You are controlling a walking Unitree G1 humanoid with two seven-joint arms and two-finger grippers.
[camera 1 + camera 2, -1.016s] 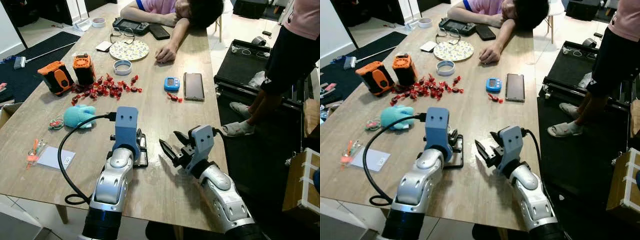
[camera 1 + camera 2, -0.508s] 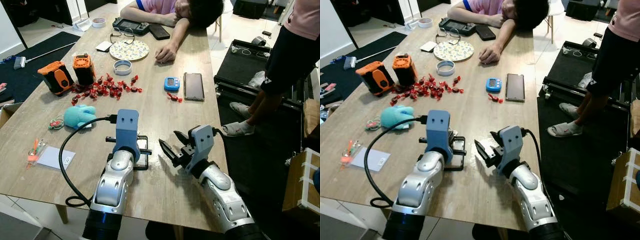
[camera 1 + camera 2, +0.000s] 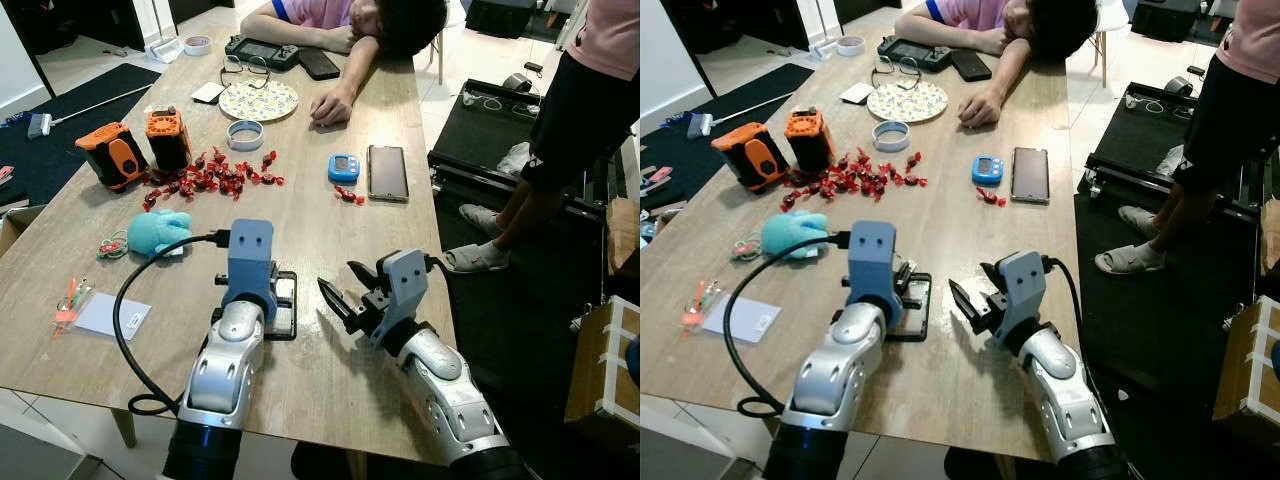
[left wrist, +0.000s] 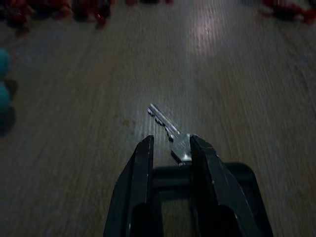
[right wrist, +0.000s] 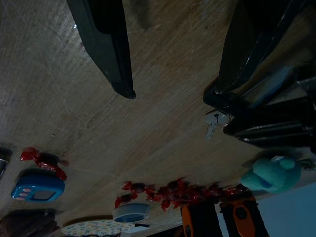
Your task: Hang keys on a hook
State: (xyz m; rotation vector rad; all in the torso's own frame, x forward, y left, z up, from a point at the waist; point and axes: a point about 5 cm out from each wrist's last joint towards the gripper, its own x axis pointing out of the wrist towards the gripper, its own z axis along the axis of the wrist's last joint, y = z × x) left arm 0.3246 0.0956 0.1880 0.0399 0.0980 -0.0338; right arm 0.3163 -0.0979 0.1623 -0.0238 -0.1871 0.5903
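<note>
A small silver key (image 4: 173, 133) lies low on the wooden table (image 3: 330, 230), its blade pointing away from my left gripper (image 3: 283, 298). That gripper rests on the table near the front edge. Its two black fingers (image 4: 144, 158) are drawn in around the key's head, which sits against one finger. From the right wrist the same key (image 5: 213, 121) shows at the left fingertips. My right gripper (image 3: 345, 292) hovers just to the right of the left one, open with nothing in it.
Red wrapped candies (image 3: 205, 178), a teal plush (image 3: 157, 232), two orange devices (image 3: 112, 153), a tape roll (image 3: 245, 134), a blue timer (image 3: 343, 167) and a phone (image 3: 387, 172) lie farther back. A person (image 3: 380, 25) slumps over the far end; another stands at the right (image 3: 590, 90).
Half a second ago the left gripper's fingers stood wide apart; they have now drawn in around the key. The right arm has not moved.
</note>
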